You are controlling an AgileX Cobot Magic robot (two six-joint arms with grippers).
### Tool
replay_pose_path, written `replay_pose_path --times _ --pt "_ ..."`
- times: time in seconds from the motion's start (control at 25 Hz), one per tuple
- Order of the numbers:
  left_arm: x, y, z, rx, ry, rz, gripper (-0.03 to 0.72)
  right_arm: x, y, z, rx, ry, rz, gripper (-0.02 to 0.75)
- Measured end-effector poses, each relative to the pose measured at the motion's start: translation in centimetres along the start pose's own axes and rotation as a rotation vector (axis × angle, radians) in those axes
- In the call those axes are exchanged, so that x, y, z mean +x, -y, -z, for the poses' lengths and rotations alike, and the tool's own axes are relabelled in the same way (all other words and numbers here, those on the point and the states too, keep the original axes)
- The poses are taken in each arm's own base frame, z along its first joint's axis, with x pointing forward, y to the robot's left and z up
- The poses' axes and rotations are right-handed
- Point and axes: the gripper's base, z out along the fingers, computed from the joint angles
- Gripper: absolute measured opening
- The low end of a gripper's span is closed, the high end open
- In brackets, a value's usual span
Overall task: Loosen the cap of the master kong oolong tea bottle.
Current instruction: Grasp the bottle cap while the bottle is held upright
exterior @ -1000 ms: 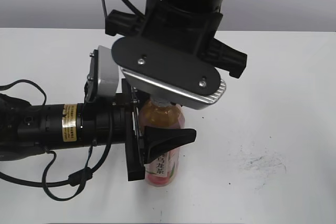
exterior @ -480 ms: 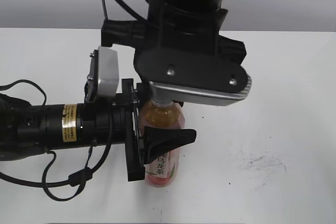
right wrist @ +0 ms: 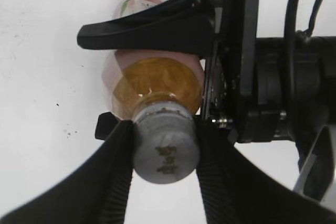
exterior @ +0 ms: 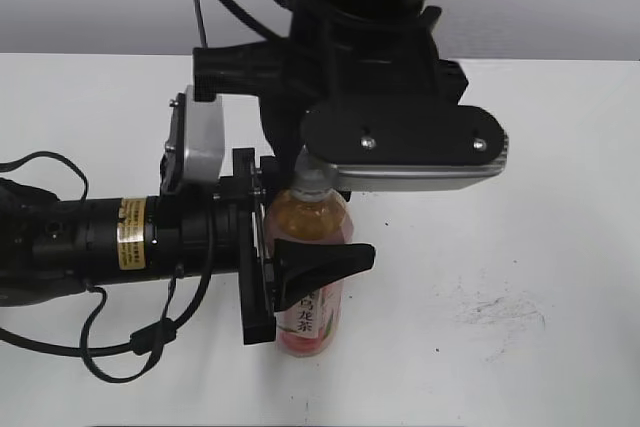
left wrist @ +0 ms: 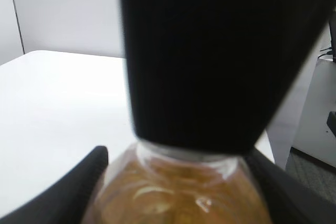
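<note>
The right end effector point(right wrist: 165, 153) comes down from above and pinches the cap point(right wrist: 166, 149) between its two fingers point(right wrist: 118, 166), one touching each side. Directly beneath it stands the master kong oolong tea bottle point(exterior: 310, 277), upright on the white tabletop point(exterior: 520, 247). The left end effector point(exterior: 300, 272) reaches in sideways and is clamped around the bottle's body below the shoulder; its near finger point(exterior: 325, 262) crosses the label, while the far one is probably behind the bottle, hidden in the exterior view
</note>
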Motion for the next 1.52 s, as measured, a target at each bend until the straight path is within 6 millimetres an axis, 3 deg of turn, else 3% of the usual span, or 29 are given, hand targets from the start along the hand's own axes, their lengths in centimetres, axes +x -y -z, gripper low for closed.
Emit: replay_pose_path --times 0.48,0.8,1.16,1.24,1.4,1.52 --pt "-0.2 0.1 0.0 0.010 0.019 0.000 0.446 -0.2 0.0 0.5 0.012 -0.005 0.020 0.280" --pt "-0.2 0.1 0.0 0.017 0.017 -0.002 0.446 -0.2 0.1 0.5 0.020 0.003 -0.086 0.280" --pt "-0.2 0.1 0.0 0.019 0.015 -0.002 0.446 -0.3 0.2 0.5 0.024 0.013 -0.547 0.306" --pt "0.0 0.1 0.0 0.018 -0.005 -0.003 0.446 -0.2 0.2 1.0 0.045 -0.002 -0.676 0.358" --pt "0.1 0.2 0.0 0.021 -0.009 -0.006 0.446 -0.1 0.3 2.1 0.085 -0.031 -0.919 0.538" --pt "0.1 0.2 0.0 0.022 -0.008 -0.007 0.446 -0.1 0.3 2.1 0.088 -0.029 -1.116 0.575"
